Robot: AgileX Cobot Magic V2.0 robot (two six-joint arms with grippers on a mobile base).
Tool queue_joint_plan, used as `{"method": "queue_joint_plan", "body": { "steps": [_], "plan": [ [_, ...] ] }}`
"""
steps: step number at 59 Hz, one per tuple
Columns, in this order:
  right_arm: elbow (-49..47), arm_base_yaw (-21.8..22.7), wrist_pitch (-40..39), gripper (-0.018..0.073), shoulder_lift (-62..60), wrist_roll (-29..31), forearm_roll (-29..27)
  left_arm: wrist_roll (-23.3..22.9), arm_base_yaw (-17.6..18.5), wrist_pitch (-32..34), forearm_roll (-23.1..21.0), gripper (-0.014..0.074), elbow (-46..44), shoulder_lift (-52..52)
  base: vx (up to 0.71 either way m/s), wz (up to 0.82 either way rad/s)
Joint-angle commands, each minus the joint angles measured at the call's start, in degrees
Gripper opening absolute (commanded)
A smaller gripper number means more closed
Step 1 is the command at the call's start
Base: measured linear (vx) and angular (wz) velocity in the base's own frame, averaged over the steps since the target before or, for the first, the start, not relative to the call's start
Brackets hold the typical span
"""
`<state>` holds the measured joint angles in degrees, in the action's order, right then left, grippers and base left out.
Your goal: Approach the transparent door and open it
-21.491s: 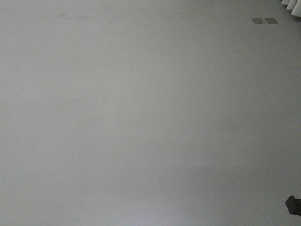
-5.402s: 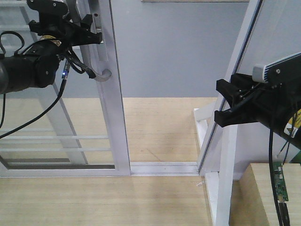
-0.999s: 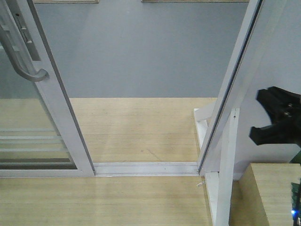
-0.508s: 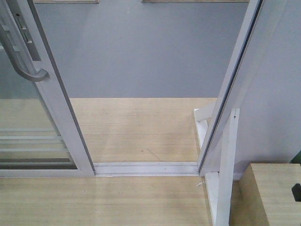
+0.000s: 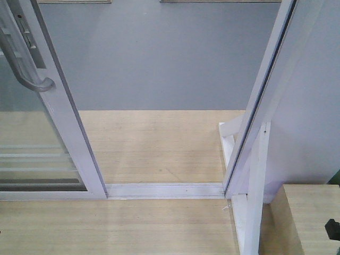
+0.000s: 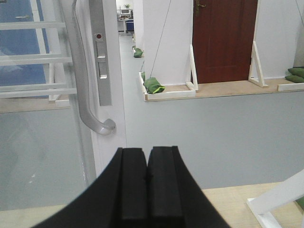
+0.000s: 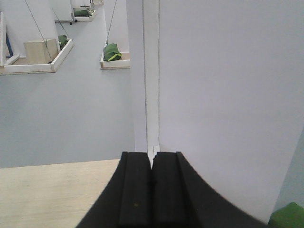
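The transparent door [image 5: 64, 127] stands slid to the left in its white frame, with a wide gap between it and the right jamb [image 5: 260, 101]. Its curved grey handle [image 5: 24, 69] and lock slot show at the upper left. In the left wrist view the handle [image 6: 83, 80] and the door frame [image 6: 111, 118] are ahead and left of my left gripper [image 6: 147, 154], which is shut and empty, apart from the door. My right gripper [image 7: 152, 159] is shut and empty, facing the white jamb [image 7: 151, 71]. Only a black bit of the right arm [image 5: 332, 228] shows in the front view.
The floor track [image 5: 164, 189] crosses the opening on pale wood flooring. A wooden box [image 5: 311, 218] and a white brace [image 5: 255, 196] stand at the lower right. Beyond are grey floor, white partitions, green bags [image 6: 154, 86] and a dark red door [image 6: 223, 40].
The right arm has dropped in the front view from the right edge to the lower right corner. The door stays in the same place. Earlier the left gripper was at the handle.
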<state>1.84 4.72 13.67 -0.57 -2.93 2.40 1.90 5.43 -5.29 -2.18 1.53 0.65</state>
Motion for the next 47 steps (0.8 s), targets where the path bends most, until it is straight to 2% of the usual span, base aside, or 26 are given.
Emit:
{"method": "queue_joint_plan", "body": {
  "steps": [1,47],
  "plan": [
    [0.64,0.34,-5.36,-0.0008,-0.80,0.12,0.10,-0.57,0.29,4.64,0.07,-0.0006,1.83,0.65,0.00,0.00],
    [0.64,0.34,-5.36,-0.0008,-0.80,0.12,0.10,-0.57,0.29,4.64,0.07,-0.0006,1.83,0.65,0.00,0.00]
  ]
}}
